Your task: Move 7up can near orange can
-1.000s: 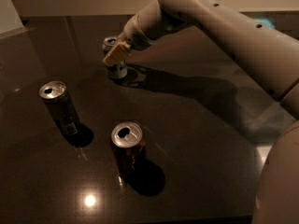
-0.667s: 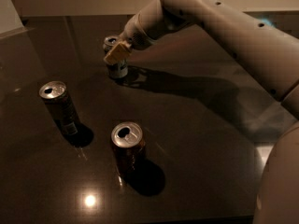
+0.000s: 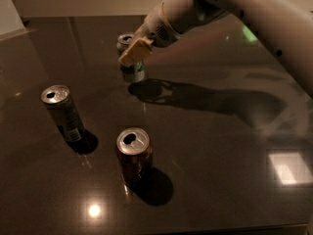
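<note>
The 7up can point(image 3: 133, 71), pale grey-green with a silver top, is at the back middle of the dark table point(image 3: 220, 180). My gripper point(image 3: 131, 47) comes in from the upper right and is shut on the can's upper part, with one tan finger pad point(image 3: 133, 52) across its front. I cannot tell whether the can's base touches the table. The orange can point(image 3: 134, 155), brownish-orange with an open silver top, stands upright at the front middle, well apart from the 7up can.
A taller slim dark can point(image 3: 63, 114) stands upright at the left, between the two others in depth. My arm point(image 3: 234, 4) spans the upper right and casts a shadow point(image 3: 205, 99) across the table. A bright light spot point(image 3: 94, 210) lies near the front edge.
The gripper and the 7up can have shifted a little to the right together. The orange can and the slim dark can have not moved.
</note>
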You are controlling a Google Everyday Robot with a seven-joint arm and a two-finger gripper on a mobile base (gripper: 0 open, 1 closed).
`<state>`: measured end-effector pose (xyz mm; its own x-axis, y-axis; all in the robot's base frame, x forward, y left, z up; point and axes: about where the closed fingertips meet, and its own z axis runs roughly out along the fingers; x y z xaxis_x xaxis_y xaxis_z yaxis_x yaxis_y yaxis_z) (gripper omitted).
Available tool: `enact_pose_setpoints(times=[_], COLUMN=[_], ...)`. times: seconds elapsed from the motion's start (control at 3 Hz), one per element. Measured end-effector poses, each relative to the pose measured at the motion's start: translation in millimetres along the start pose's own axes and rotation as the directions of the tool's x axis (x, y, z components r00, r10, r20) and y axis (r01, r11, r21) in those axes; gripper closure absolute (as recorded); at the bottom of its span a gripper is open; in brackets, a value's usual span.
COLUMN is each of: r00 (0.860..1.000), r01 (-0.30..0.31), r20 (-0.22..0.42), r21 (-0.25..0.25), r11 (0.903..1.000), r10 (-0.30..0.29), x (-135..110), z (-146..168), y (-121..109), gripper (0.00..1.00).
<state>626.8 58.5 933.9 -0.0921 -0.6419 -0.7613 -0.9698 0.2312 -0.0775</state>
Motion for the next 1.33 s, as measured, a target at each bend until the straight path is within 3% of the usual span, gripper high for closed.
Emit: enact_pose_setpoints(times=[0.67,1.0,1.33], r00=[0.999,0.998,0.99], r01=[0.022,0.058,0.141], r20=[-0.032,-0.008,0.033], r21=[-0.107,-0.16,-0.225], r11=[0.994,0.9854,0.9642], r10=[-0.026,-0.06,-0.137], x=[37.4,58.9,67.3], z=[-68.0,-93.0,-107.5], y=[50.8,75.3,109.5], gripper=[1.0,1.0,1.0])
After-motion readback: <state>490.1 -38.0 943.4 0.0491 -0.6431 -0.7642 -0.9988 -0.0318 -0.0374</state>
